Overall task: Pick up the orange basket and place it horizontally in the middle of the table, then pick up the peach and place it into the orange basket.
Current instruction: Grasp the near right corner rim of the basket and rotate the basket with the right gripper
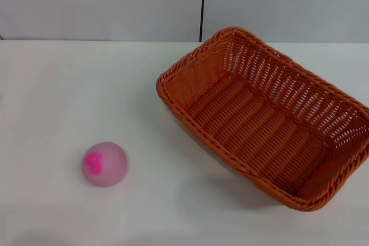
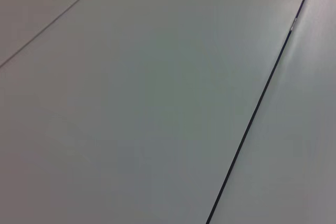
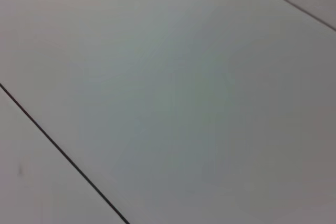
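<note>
Basket (image 1: 266, 120) is seen in the head view on the right half of the table (image 1: 52, 90), lying at a diagonal: one short end points toward the far middle of the table, the other toward the near right, where the rim reaches the right edge of the view. The basket is open side up, with the woven floor and sloping openwork sides fully exposed, and nothing is seen inside it. A soft shadow is noted under its near long side. Peach (image 1: 104, 164) is found on the near left part of the table, well apart from the basket, with bare tabletop between the two; the magenta patch is turned toward the left front. The peach rests directly on the table surface and is touched by nothing. Behind the table a pale wall (image 1: 104, 4) is recorded, divided by a dark vertical seam (image 1: 203, 4) that ends above the far corner of the basket. Neither gripper is seen in the head view. Both wrist views are filled by a pale flat panelled surface crossed by thin dark seams (image 2: 257, 108) (image 3: 63, 153); no fingers are shown in either, so whether the left or right gripper is released or clenched cannot be told. No object is seen held by either arm.
</note>
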`<state>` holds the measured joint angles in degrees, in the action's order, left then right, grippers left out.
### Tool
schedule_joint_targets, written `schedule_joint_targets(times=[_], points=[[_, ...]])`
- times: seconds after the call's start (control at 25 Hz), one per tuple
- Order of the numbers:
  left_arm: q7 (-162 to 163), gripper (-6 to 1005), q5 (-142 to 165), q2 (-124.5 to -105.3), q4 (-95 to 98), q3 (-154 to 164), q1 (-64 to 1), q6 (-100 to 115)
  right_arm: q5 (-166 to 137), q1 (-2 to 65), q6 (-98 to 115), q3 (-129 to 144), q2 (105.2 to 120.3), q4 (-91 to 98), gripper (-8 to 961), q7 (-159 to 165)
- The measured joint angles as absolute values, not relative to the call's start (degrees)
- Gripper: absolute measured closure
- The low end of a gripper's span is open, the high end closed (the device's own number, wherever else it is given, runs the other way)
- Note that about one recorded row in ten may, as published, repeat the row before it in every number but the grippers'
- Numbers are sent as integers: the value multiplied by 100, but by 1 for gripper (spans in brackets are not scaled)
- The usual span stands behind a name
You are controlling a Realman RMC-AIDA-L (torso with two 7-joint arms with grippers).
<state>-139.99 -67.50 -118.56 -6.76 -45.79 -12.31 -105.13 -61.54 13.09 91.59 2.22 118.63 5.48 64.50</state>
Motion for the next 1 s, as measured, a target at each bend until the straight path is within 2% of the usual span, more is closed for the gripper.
schedule_joint_targets(times=[0.56,0.8,0.92,1.0], points=[[-13978,140,-6750,-11857,-676,-4579,-1211,-10511,-6292,1328,9170,313,11851,613,452,6539],[-13975,140,-6750,-11857,-676,-4579,-1203,-10511,-7204,1414,9261,319,11842,1454,430,7372],[-13974,140,-6750,-11857,-677,-4579,-1205,-10511,-7670,1480,9371,379,11807,1945,419,7824],[-13974,140,-6750,-11856,-677,-4579,-1215,-10511,-8267,1596,9633,773,11672,2724,412,8595]])
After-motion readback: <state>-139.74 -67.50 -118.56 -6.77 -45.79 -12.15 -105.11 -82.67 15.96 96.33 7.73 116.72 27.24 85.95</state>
